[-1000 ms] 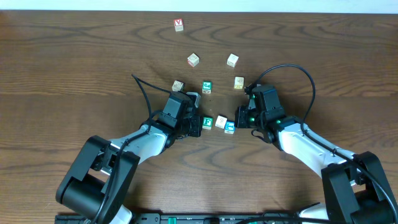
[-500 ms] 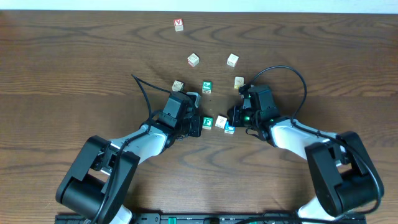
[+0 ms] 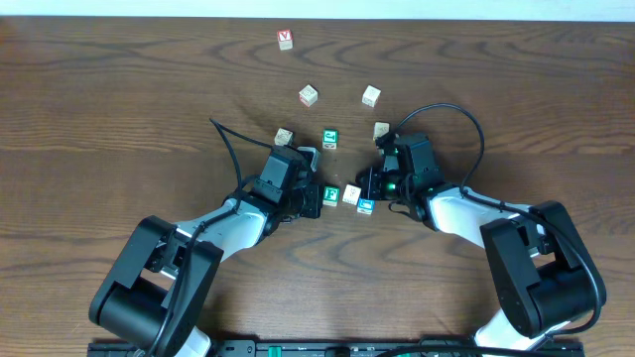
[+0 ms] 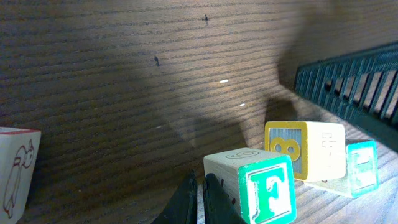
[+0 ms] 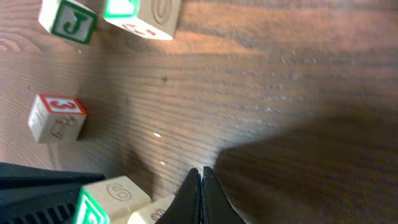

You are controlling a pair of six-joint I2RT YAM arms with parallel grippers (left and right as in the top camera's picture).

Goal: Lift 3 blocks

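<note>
– Blocks [image 3: 351, 194] first: where do they lie?

– All three rest on the table [image 3: 119, 119], bunched close. I take the green F block [image 3: 331, 193] as my mark. The cream block [image 3: 351, 193] sits just to its right, showing a yellow-framed 8 to my left wrist camera. The blue block [image 3: 366, 205] is just right of that, slightly nearer the arm bases.

– And the claws?

– My left gripper [image 4: 200, 183] has its fingers pressed together with nothing between them. The tips are low at the table, just left of the green F block. Whether they touch it, I cannot tell. My right gripper [image 5: 200, 177] is likewise closed tight and empty, on the far side of the trio from the green F block, close by the blue block.

– What else is around?

– A second green cube [image 3: 329, 139] lies up-table from the green F block, apart from it. Four pale cubes [image 3: 309, 95] are scattered round that one. A red-lettered cube [image 3: 286, 39] lies farthest from my mark, near the table's far edge.
</note>
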